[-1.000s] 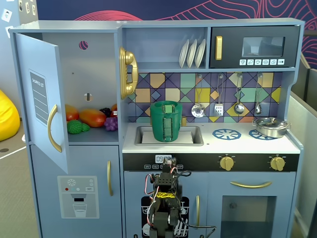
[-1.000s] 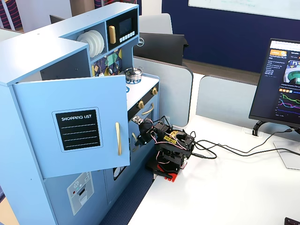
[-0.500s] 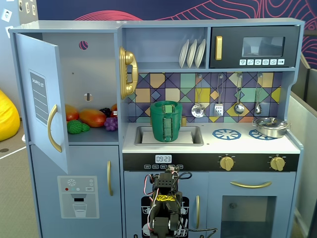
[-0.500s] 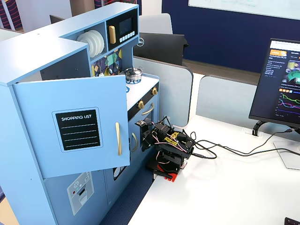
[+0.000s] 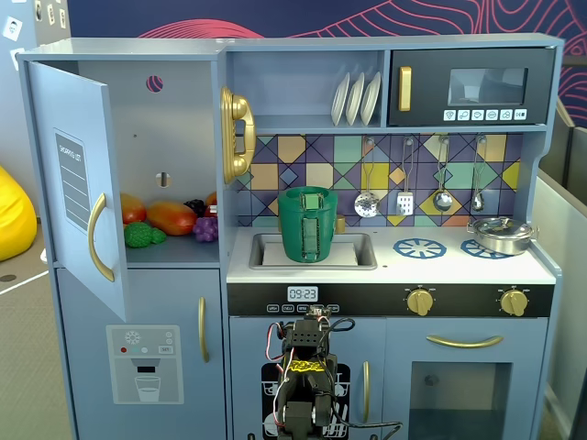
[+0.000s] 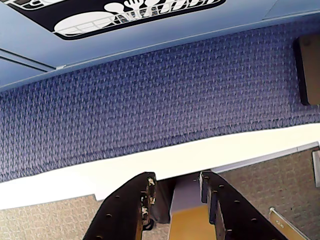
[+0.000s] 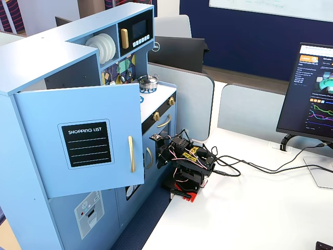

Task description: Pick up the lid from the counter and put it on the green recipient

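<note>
The green recipient [image 5: 307,226] stands upright in the sink of the toy kitchen. Its top is capped by a flat green rim that looks like the lid [image 5: 307,191] resting on it. I see no loose lid on the counter. My arm [image 5: 303,385] is folded low in front of the kitchen's lower doors, well below the counter. In the wrist view my gripper [image 6: 177,176] points down at a blue mat and the white table edge. Its jaws stand apart with nothing between them. The gripper also shows in a fixed view [image 7: 157,139], next to the cabinet front.
A silver pan with its shiny lid [image 5: 500,236] sits on the right burner. The fridge door [image 5: 78,183] hangs open, with toy fruit [image 5: 170,218] inside. A monitor [image 7: 312,88] and cables [image 7: 250,166] are on the white table.
</note>
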